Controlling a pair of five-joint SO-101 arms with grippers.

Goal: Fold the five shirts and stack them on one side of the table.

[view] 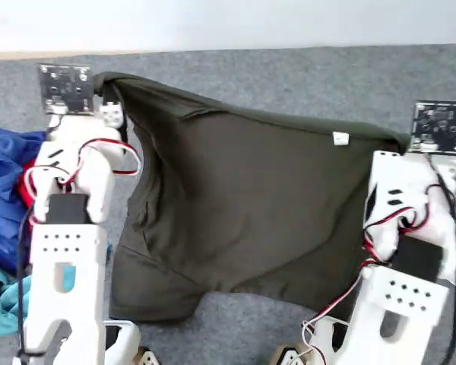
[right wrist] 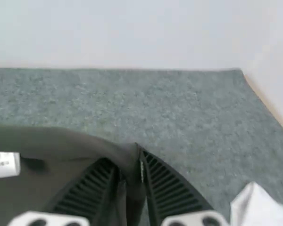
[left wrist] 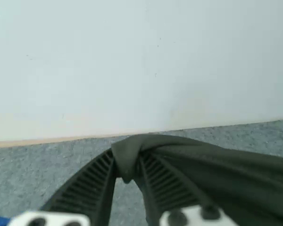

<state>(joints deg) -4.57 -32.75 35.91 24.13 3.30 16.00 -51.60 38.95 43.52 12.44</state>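
Note:
A dark olive shirt (view: 251,205) hangs stretched between my two arms, lifted along its far edge, with a white tag (view: 340,138) near its right corner. My left gripper (left wrist: 127,165) is shut on the shirt's far left corner, the cloth (left wrist: 217,162) bunched between its ribbed fingers (left wrist: 96,176). My right gripper (right wrist: 129,165) is shut on the shirt's far right corner, the fabric (right wrist: 52,155) trailing away with the white tag (right wrist: 4,165) showing. The shirt's lower hem droops onto the grey table (view: 289,76).
A heap of other shirts, blue (view: 4,175), red (view: 26,171) and teal (view: 4,300), lies at the table's left edge beside the left arm. A pale wall (left wrist: 141,61) rises behind the far edge of the table. A white cloth corner (right wrist: 257,202) shows by the right gripper.

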